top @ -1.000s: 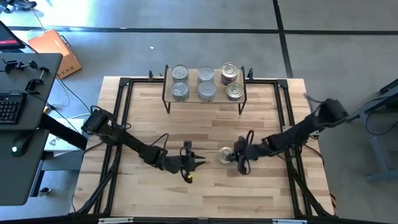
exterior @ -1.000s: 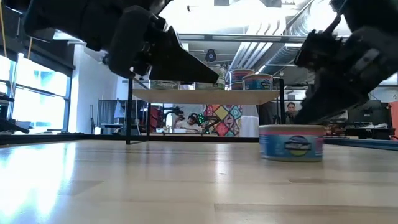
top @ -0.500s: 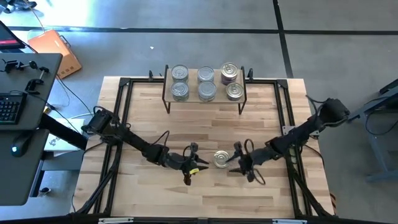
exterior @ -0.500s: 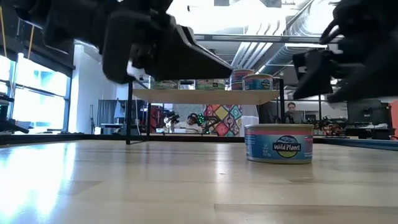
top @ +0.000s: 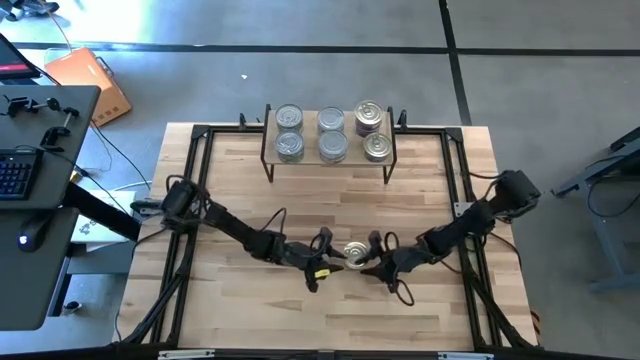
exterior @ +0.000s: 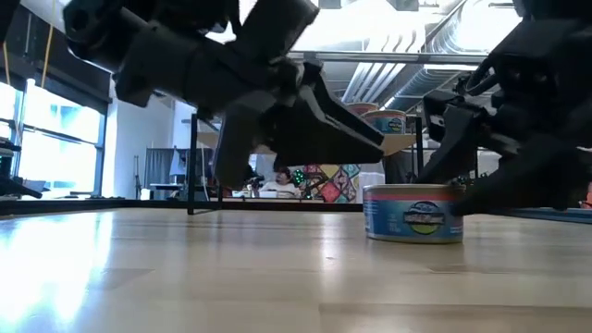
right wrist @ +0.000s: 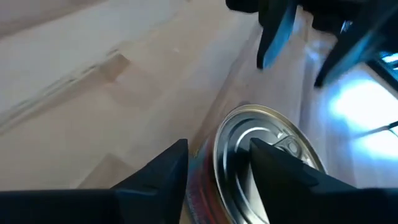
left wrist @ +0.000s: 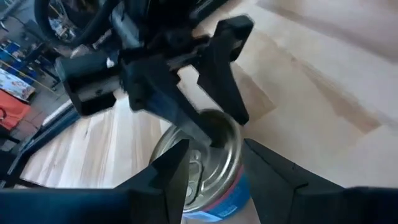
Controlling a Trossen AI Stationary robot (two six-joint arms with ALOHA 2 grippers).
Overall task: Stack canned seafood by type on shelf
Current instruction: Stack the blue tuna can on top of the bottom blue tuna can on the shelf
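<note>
One tin of canned seafood [top: 356, 252], silver-lidded with a blue and pink label [exterior: 413, 214], stands upright on the tabletop near the middle. My left gripper [top: 330, 255] reaches it from the left, open, its fingers on either side of the tin's near rim [left wrist: 205, 171]. My right gripper [top: 375, 260] comes from the right, open, with its fingers over the tin's lid [right wrist: 267, 155]. Several more tins [top: 332, 134] stand on the shelf [top: 310, 135] at the far edge, two deep in three groups. My left gripper straddles the tin's rim, slanting down from the table's left; whether its fingers touch the tin I cannot tell. My right gripper slants down from the table's right. One fingertip [left wrist: 208, 134] lies over the lid and the other [left wrist: 239, 112] by the near rim; whether they touch I cannot tell.
Black frame rails [top: 200, 200] run along the table's left, right and far sides. Bare wood [top: 330, 205] lies between the shelf and the tin. A desk with a keyboard [top: 15, 170] stands beyond the table's left edge.
My right gripper has opened and rolled, staying by the tin. The tin has slid slightly left and turned about, still upright. My left gripper has moved right and down to the tin, rolled, and opened wider.
</note>
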